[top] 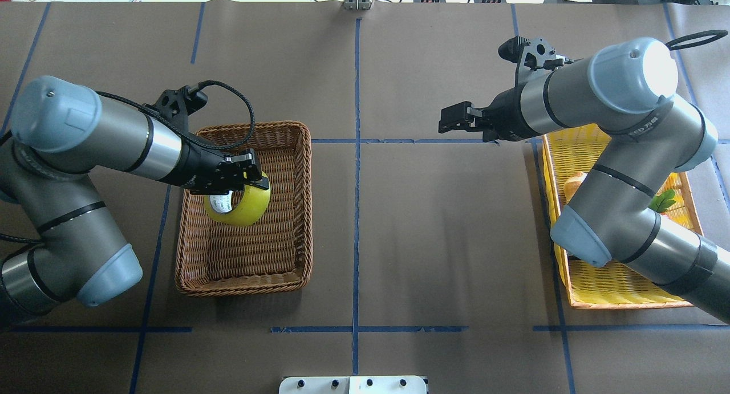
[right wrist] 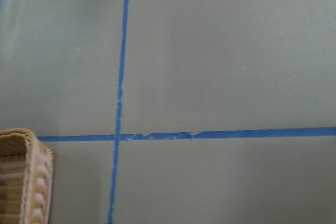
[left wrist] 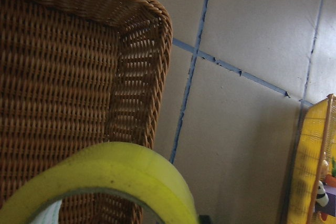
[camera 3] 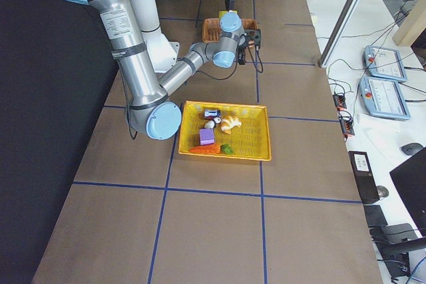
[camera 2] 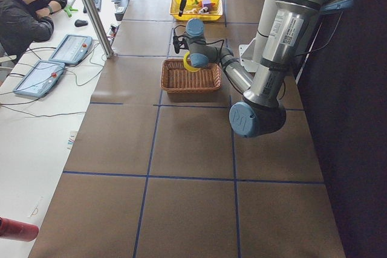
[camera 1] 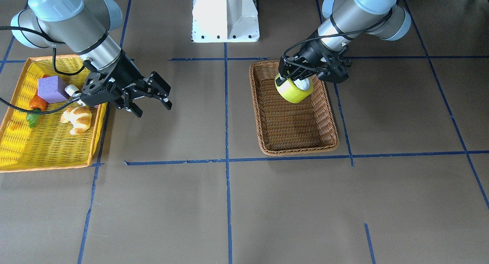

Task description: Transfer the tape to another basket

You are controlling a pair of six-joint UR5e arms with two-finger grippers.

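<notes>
The robot's left gripper (camera 1: 291,80) holds a roll of yellow-green packing tape (camera 1: 295,91) over the inside of the brown wicker basket (camera 1: 267,143), its jaws pinching the roll by its wall, with the white printed core showing beside them. The tape appears to hang clear of the basket's woven floor, tilted on its side. The right gripper (camera 1: 151,102) hovers over the counter (camera 1: 229,203) well apart from the wicker basket, its jaws spread and empty, beside a yellow mesh basket (camera 1: 46,151) that holds a croissant (camera 1: 78,119), a purple block (camera 1: 52,89) and a toy carrot (camera 1: 36,103). The transfer looks close to done, with the set-down in hand. The next move calls for lowering the roll onto the weave, parting the jaws, and lifting straight out past the braided rim.
</notes>
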